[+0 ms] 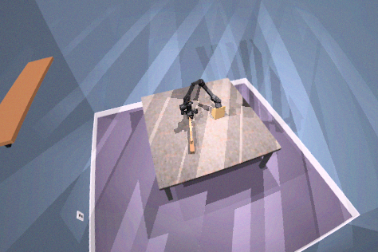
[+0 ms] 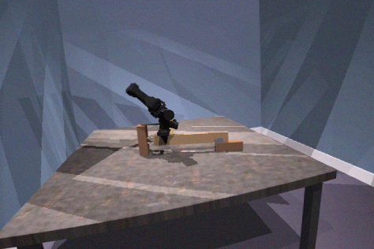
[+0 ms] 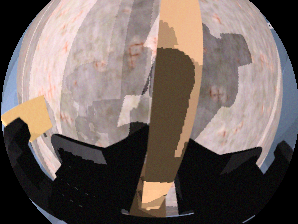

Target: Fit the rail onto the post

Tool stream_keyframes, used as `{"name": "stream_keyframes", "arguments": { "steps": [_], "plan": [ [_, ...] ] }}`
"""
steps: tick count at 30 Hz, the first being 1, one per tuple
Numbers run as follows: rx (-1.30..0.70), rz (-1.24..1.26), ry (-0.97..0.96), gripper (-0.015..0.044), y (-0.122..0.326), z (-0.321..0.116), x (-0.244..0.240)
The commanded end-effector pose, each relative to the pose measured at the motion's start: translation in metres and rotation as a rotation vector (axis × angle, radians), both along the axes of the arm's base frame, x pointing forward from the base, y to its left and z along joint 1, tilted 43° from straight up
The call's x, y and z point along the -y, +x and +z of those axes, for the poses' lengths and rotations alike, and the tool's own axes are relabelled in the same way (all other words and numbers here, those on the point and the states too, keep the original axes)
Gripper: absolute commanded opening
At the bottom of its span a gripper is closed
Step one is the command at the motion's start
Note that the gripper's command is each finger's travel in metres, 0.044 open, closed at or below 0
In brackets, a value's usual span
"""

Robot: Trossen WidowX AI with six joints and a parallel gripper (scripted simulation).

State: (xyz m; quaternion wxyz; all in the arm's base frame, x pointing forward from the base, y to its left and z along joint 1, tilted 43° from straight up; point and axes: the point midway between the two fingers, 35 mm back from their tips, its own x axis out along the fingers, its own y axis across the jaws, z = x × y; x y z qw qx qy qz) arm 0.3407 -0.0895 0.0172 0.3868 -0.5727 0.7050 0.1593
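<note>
The wooden rail (image 1: 190, 129) (image 2: 197, 138) (image 3: 181, 30) is held off the table near its near end and looks close to level. My gripper (image 1: 190, 116) (image 2: 163, 140) (image 3: 158, 131) is shut on the rail, one finger on each side. The upright post (image 2: 143, 140) stands just beyond the near end, with a small gap in the exterior view; small pegs show faintly there. Whether their tips are in the holes cannot be told. The rail's far end is at the grey bracket (image 2: 218, 140) on the low footboard block (image 1: 192, 150) (image 2: 233, 146). The gripper hides the post in the top view.
A yellow block (image 1: 218, 112) (image 3: 35, 117) stands by the arm's base, to the side of the rail. The arm arches from there over the table (image 1: 223, 155) (image 2: 158, 189) to the rail. Dark shadows lie beside the rail.
</note>
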Motion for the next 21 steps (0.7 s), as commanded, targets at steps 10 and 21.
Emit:
{"name": "stream_keyframes", "arguments": {
  "steps": [10, 21],
  "plan": [
    [0.000, 0.006, 0.000, 0.0000, -0.0012, 0.0052, 0.0014],
    [0.000, 0.006, -0.001, 0.0000, -0.0025, 0.0074, 0.0037]
  ]
}}
